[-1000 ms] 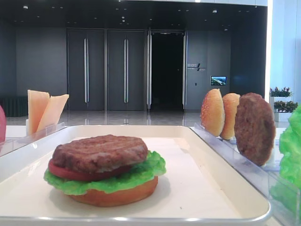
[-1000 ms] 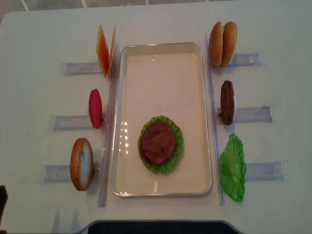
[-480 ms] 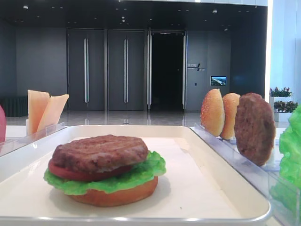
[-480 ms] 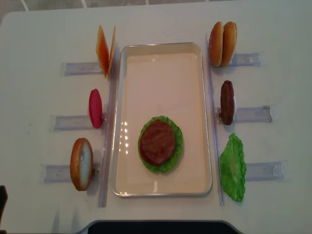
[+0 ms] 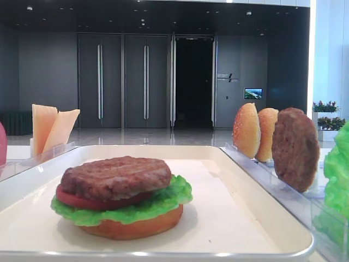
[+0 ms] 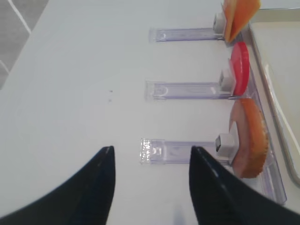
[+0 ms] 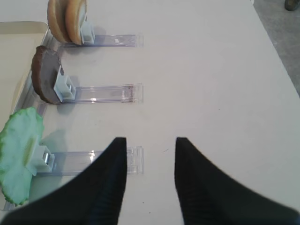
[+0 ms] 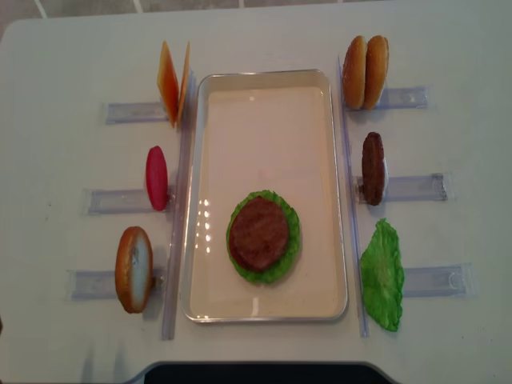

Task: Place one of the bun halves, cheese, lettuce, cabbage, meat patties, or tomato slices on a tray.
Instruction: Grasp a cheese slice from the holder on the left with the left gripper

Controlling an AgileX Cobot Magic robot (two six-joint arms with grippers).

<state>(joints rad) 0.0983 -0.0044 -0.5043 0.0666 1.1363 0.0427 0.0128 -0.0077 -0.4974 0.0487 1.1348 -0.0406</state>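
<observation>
Both end effectors, left [image 6: 150,183] and right [image 7: 150,180], hover released and empty over the white surface [image 8: 64,48], short of a half-built burger [image 8: 262,235] on the tray [image 8: 268,78], spare ingredients upright in side holders for pinching, cheese [image 8: 172,82] farthest.

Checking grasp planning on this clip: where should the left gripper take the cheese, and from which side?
Probably the free upper edge of the cheese: two thin slices stand on edge, leaning in a clear holder left of the tray. Come from above, the open left gripper pinching one slice's flat faces.
</observation>
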